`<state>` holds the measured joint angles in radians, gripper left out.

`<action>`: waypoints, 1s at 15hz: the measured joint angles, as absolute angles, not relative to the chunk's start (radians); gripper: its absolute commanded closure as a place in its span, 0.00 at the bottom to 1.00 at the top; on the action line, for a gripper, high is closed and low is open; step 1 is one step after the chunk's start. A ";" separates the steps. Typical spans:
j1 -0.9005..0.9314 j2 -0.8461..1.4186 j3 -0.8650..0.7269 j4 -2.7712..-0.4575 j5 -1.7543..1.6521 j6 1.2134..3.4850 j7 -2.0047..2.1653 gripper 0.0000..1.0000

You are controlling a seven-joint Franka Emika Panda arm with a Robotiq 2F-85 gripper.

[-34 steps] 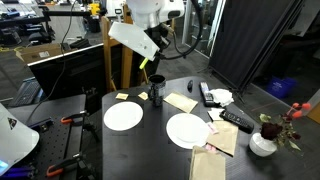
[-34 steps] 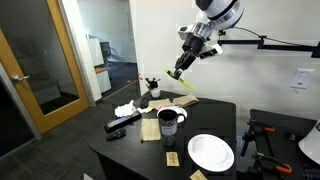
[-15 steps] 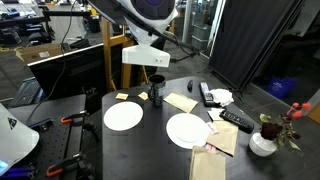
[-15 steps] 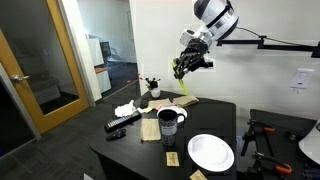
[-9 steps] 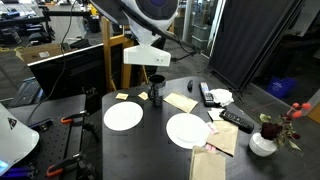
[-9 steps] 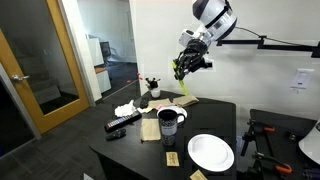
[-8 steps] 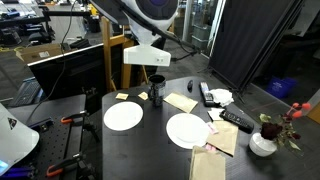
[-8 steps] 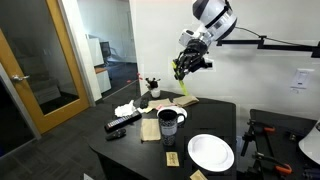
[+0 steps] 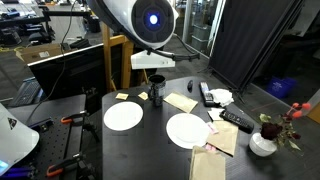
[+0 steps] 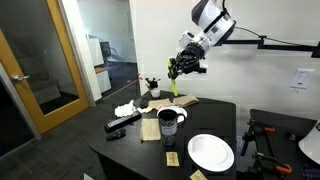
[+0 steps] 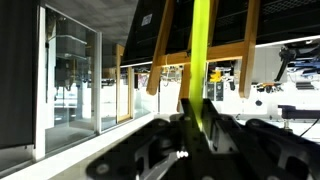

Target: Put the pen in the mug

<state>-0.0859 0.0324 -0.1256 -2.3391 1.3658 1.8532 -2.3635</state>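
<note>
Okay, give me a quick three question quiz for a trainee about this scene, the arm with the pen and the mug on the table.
1. True or false: the pen is already inside the mug.
2. What does the gripper hold? A) remote B) pen C) napkin
3. How many white plates lie on the table?
Key: 1 false; 2 B; 3 two.
</note>
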 measured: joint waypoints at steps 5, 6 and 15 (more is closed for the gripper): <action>-0.099 0.086 -0.127 -2.339 1.414 1.790 -2.497 0.96; -0.102 0.094 -0.127 -2.339 1.415 1.778 -2.511 0.96; -0.127 0.161 -0.129 -2.339 1.419 1.763 -2.570 0.96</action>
